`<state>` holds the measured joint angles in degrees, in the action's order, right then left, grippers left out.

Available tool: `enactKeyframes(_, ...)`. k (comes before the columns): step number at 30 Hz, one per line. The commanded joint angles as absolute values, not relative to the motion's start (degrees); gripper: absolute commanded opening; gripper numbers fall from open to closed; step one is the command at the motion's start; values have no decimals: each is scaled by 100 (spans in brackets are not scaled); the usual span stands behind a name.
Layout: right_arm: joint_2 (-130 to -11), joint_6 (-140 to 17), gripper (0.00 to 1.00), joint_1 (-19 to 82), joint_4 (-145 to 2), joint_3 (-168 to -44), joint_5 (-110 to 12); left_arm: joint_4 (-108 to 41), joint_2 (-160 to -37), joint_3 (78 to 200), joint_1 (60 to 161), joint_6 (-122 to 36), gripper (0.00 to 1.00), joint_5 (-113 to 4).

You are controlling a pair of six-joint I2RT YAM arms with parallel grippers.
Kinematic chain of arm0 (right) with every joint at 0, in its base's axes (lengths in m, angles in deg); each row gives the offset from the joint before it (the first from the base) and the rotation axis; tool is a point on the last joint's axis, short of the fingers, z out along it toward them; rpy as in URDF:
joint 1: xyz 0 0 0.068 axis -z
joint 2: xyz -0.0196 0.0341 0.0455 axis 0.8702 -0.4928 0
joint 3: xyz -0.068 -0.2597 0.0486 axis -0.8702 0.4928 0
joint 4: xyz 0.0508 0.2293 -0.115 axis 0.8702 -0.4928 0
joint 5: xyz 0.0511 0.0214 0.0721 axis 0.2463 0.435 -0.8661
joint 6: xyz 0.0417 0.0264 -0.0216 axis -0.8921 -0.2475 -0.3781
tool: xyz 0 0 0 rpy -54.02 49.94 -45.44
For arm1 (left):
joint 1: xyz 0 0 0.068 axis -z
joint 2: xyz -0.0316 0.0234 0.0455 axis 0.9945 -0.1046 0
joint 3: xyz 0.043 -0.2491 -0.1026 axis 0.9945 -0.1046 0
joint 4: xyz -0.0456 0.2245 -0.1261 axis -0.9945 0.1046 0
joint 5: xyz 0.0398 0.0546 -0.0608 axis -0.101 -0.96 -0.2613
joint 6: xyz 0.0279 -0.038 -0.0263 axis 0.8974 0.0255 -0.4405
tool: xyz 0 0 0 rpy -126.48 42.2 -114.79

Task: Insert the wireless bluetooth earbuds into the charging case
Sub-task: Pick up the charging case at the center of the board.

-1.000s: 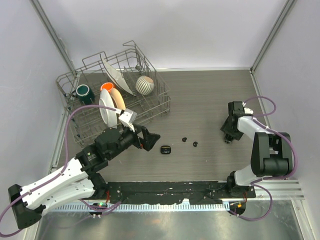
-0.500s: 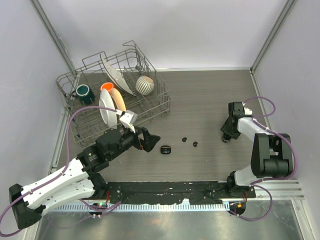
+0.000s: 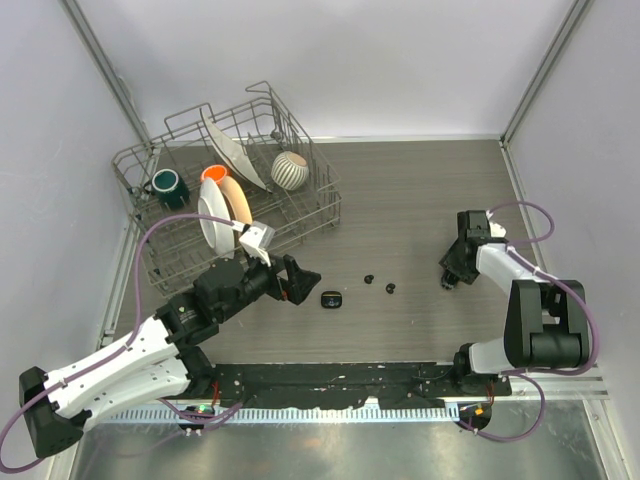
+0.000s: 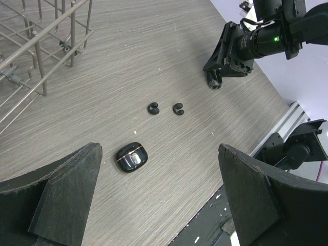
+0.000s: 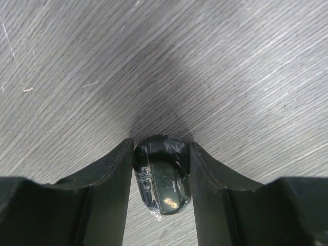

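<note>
The black glossy charging case (image 3: 331,299) lies closed on the wood table; it also shows in the left wrist view (image 4: 131,157). Two tiny black earbuds (image 3: 369,278) (image 3: 390,288) lie apart just right of it, seen too in the left wrist view (image 4: 153,107) (image 4: 178,108). My left gripper (image 3: 303,281) is open and empty, hovering left of the case, which sits between its fingers in the left wrist view (image 4: 159,151). My right gripper (image 3: 447,279) at the right is shut on a black object (image 5: 163,177), wrapped in clear film, at the table surface.
A wire dish rack (image 3: 322,214) stands at the back left with a green mug (image 3: 165,187), plates (image 3: 213,222) and a ribbed vase (image 3: 290,171); its corner shows in the left wrist view (image 4: 46,51). The table's near edge (image 4: 241,205) is close.
My right gripper has shifted slightly nearer and leftward with the black object. My left gripper has barely moved.
</note>
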<state>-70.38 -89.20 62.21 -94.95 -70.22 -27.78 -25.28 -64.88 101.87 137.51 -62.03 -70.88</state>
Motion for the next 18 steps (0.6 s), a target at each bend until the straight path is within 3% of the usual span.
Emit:
enactKeyframes(1,-6876,-9665,31,6215,-9663,-6737,-2750,-2847,-6463,10346,13752,-6412,100,-7234)
enactKeyframes(7,-6648,-9940,36,6215,-9513,-6508,-2918,-2908,-6366,10249,13752,-6570,100,-7208)
enactKeyframes(13,-6595,-9404,57,6215,-9715,-6701,-2733,-3242,-6331,10047,13752,-6623,100,-7120)
enactKeyframes(18,-6665,-9158,62,6215,-9680,-6806,-2882,-3277,-6366,10012,13752,-6623,100,-7094)
